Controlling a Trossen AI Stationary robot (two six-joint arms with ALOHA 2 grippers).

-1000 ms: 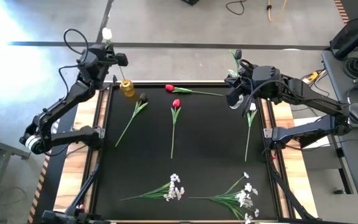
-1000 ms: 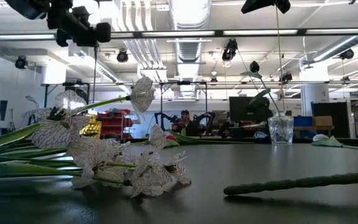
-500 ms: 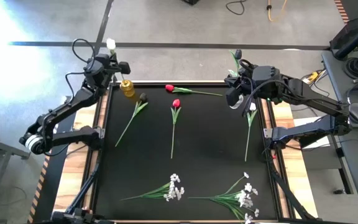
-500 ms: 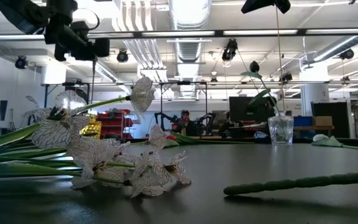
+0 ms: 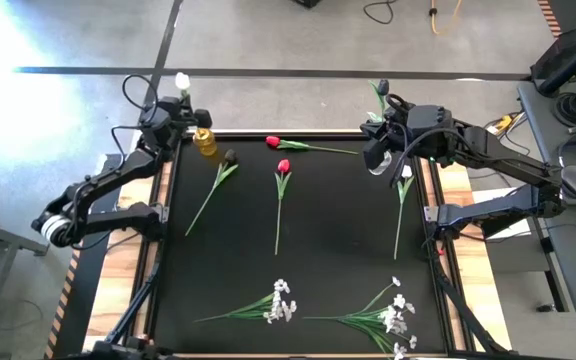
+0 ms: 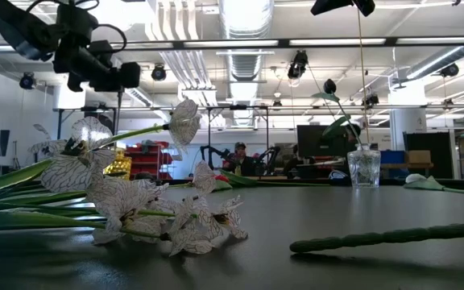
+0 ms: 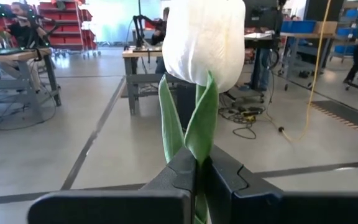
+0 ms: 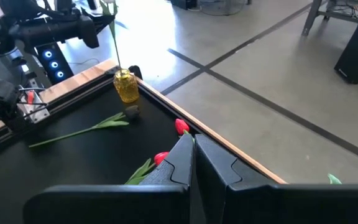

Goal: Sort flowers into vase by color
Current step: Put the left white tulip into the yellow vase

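I work in a robotics lab: exposed ceiling ducts (image 6: 244, 20), strip lights, polished concrete floor (image 7: 55, 162), red shelving (image 7: 64, 25), workbenches (image 7: 17, 68), monitors, and a seated person (image 6: 238, 159) beyond my tabletop (image 5: 318, 250).

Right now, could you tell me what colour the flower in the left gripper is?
White flower, clearest in the left wrist view.

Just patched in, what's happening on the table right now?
The left gripper is shut on a white tulip, its stem hanging into the yellow vase at the mat's far left corner. The right gripper is shut on nothing; a dark tulip stands in the clear vase. Two red tulips, another dark one and white sprays lie unsorted.
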